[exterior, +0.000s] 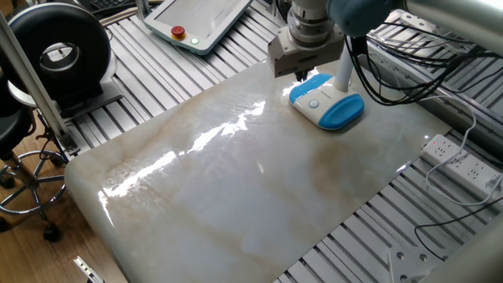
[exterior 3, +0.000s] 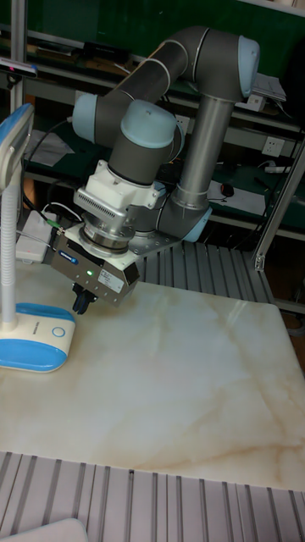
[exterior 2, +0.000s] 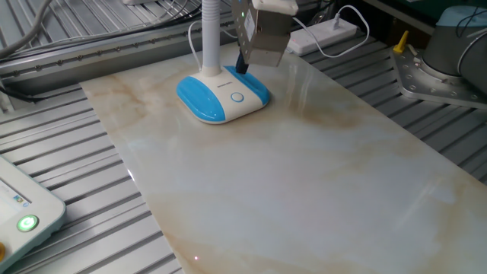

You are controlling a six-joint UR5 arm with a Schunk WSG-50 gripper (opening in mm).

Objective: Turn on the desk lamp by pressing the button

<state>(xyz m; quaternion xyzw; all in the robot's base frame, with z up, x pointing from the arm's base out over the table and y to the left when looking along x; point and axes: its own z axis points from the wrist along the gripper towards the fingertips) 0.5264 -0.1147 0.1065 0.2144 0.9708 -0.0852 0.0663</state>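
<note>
The desk lamp stands at the far end of the marble slab, its oval base white in the middle with blue ends. A slim white neck rises from the base. The button is a small ring on the white middle. My gripper hangs just above the base's edge, beside the button and not touching it. Its dark fingers meet in a single tip and hold nothing.
A white pendant with a red button lies on the slatted bench beyond the slab. Power strips and cables run along the slab's side. A black round unit stands at the left. The arm's base sits at the right.
</note>
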